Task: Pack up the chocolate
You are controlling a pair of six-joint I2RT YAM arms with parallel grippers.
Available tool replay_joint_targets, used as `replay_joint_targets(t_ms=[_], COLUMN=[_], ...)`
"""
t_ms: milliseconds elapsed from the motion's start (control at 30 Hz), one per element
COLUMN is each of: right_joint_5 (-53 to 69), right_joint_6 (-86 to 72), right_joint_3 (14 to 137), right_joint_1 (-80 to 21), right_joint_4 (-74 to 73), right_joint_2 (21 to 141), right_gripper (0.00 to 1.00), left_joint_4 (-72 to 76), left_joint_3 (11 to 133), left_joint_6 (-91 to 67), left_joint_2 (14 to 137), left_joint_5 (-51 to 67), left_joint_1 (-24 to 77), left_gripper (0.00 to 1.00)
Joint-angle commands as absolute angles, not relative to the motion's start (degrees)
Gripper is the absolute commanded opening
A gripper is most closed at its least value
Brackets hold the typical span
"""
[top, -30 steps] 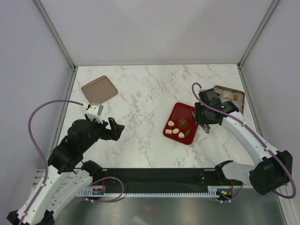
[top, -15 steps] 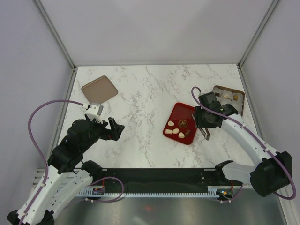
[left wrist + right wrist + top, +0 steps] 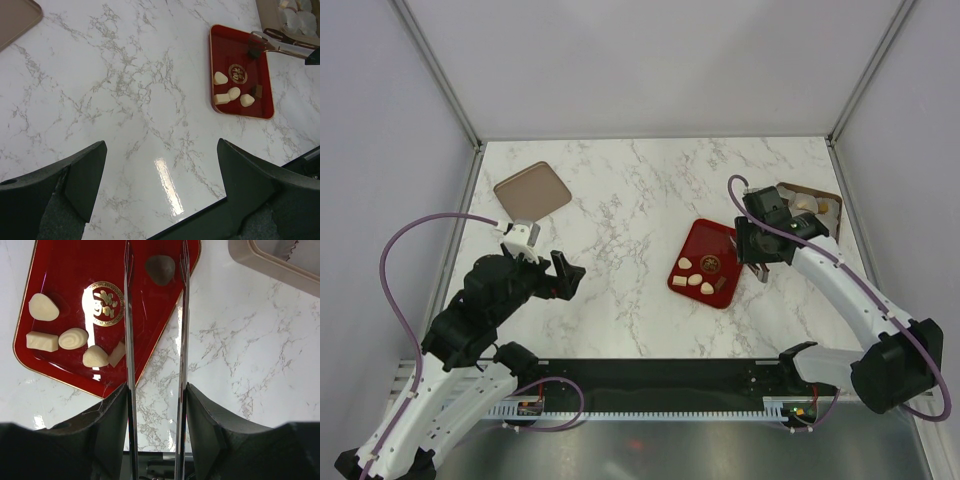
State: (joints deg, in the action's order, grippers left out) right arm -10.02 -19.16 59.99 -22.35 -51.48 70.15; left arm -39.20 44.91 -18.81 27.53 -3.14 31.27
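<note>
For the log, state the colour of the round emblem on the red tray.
Gold; the round emblem on the red rectangular tray shows best in the right wrist view.

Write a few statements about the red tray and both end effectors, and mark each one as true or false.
1. The red tray holds several cream chocolates. True.
2. The left end effector grips a chocolate. False: it is open and empty.
3. The right end effector holds metal tongs. True.
4. The tong tips flank a cream chocolate. False: they flank a dark chocolate at the tray's corner.
</note>
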Motion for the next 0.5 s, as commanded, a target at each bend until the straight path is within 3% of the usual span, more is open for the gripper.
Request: replay_joint_targets(t_ms=[0,467], right_joint_5=[-12.0,-8.3], right_joint_6=[-18.0,-19.5], right_joint_3=[62.2,56.7], right_joint_1=[-22.6,-22.6], right_joint_4=[-51.6,-49.4], right_joint_2=[71.0,71.0], right_gripper=[0.55,0.55], left_joint_4=[-38.3,-38.4], left_joint_3=[44.8,44.8], left_joint_6=[-20.2,-20.2], left_joint_2=[27.0,26.5], left_joint_5=[-4.2,-4.1], left_joint_1=[31.5,31.5], left_gripper=[1.00,1.00])
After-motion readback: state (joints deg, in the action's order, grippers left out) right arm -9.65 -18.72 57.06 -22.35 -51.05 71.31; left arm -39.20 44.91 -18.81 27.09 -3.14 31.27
